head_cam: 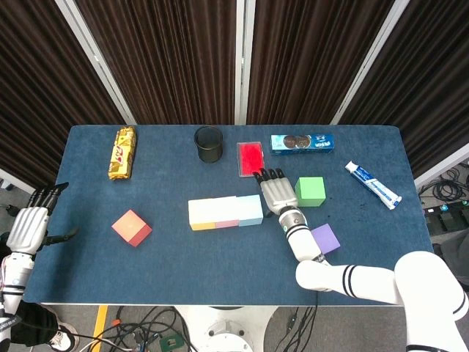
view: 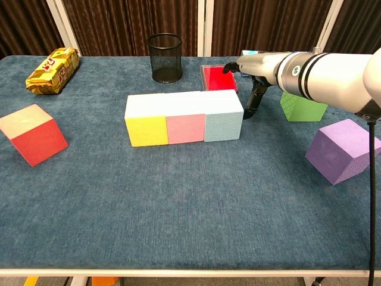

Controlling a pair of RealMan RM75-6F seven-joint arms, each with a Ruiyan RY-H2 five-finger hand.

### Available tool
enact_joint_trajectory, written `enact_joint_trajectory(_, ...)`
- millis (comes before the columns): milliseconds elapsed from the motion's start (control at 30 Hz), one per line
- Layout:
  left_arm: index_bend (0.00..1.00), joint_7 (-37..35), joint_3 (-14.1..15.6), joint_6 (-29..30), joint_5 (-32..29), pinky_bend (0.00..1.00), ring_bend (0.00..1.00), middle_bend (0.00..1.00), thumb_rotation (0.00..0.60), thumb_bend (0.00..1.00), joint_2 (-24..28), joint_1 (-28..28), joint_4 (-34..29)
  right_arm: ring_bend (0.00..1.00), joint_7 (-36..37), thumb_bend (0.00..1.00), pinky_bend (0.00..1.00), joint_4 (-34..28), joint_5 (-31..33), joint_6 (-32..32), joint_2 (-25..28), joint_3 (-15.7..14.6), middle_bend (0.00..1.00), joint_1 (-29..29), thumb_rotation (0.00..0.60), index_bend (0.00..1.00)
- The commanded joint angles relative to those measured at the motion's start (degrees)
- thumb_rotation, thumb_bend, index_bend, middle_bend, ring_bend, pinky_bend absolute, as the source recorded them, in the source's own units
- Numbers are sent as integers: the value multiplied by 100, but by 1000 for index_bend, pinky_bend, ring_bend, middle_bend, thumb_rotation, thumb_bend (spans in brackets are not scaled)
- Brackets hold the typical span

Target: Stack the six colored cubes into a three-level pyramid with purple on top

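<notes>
Yellow (view: 146,122), pink (view: 185,121) and light blue (view: 223,117) cubes stand flush in one row at mid-table. My right hand (view: 256,71) hovers flat just right of the blue cube (head_cam: 250,210), fingers spread and holding nothing; its thumb hangs down by that cube's right face. The green cube (head_cam: 310,191) sits to the right of the hand (head_cam: 275,194), apart from it. A purple cube (head_cam: 325,237) lies tilted nearer the front right. The red cube (head_cam: 132,227) rests alone at the left. My left hand (head_cam: 28,227) is off the table's left edge, empty.
Along the back stand a black mesh cup (head_cam: 209,144), a red flat box (head_cam: 250,158) and a blue cookie box (head_cam: 302,142). A yellow snack packet (head_cam: 122,152) lies back left. A toothpaste tube (head_cam: 374,185) lies at the right.
</notes>
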Motion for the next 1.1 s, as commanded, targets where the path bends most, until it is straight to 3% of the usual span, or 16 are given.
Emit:
enact_joint_trajectory(33, 77, 5, 5, -7, 2, 57, 0, 89, 600, 201, -3, 0, -3, 0, -26, 101, 0, -28, 22, 1, 28, -3, 0, -13, 600, 0)
enact_joint_trajectory(367, 76, -269, 22, -99, 40, 57, 0, 89, 600, 200, 82, -41, -212, 0, 61, 101, 0, -391, -26, 66, 435, 82, 0, -140, 600, 0)
enact_joint_trajectory(533, 76, -566, 57, -298, 90, 57, 0, 89, 600, 199, 392, -125, -772, 0, 354, 101, 0, -984, -246, 72, 1169, 376, 0, -253, 600, 0)
enact_joint_trajectory(667, 77, -388, 70, -478, 81, 57, 0, 89, 600, 179, 660, -211, -1346, 0, 506, 101, 0, -1476, -312, -24, 1879, 479, 0, -373, 600, 0)
enact_joint_trajectory(800, 76, 154, 42, -679, -167, 57, 0, 89, 600, 141, 847, -261, -2178, 0, 652, 93, 0, -1765, -442, -64, 2352, 407, 0, -545, 600, 0)
enact_joint_trajectory(867, 76, 809, 1, -722, -490, 57, 0, 93, 600, 121, 762, -256, -2594, 0, 827, 91, 0, -1827, -587, -40, 2484, 392, 0, -665, 600, 0)
enact_joint_trajectory(967, 76, 1796, -63, -841, -1158, 53, 0, 98, 600, 108, 482, -300, -3112, 0, 1070, 90, 0, -1843, -801, -98, 2625, 342, 1, -822, 600, 0)
enact_joint_trajectory(1100, 75, 2767, -285, -739, -2095, 48, 0, 111, 600, 95, -103, -412, -3331, 0, 1104, 81, 0, -1748, -851, -589, 2853, 66, 31, -867, 600, 0)
